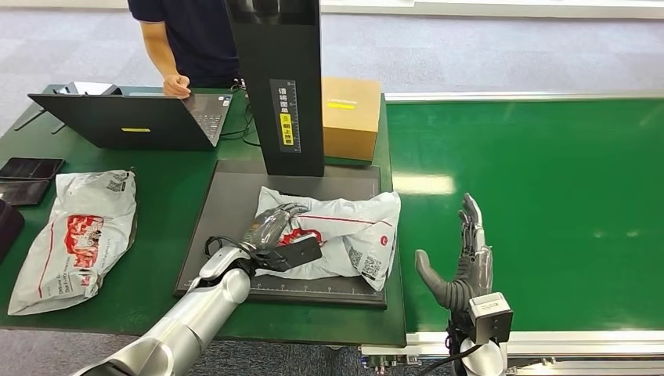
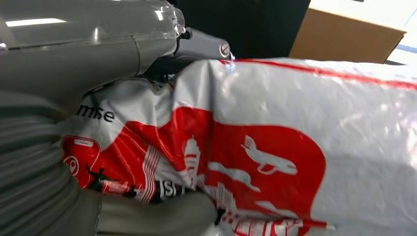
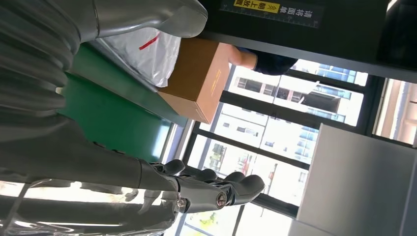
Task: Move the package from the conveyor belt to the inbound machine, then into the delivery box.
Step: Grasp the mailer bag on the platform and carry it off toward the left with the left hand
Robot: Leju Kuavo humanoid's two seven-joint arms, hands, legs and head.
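A white and red plastic mailer package lies on the dark flat platform of the inbound machine, under its black column. My left hand grips the package's left end; in the left wrist view the crumpled package sits between the thumb and the fingers. Held upright over the near edge of the green conveyor belt, my right hand has its fingers spread and nothing in it. The right wrist view shows that hand empty, with the package beyond it.
A brown cardboard box stands behind the platform, beside the column. Another similar mailer lies at the table's left. An open laptop and dark tablets sit at the back left. A person stands behind the table.
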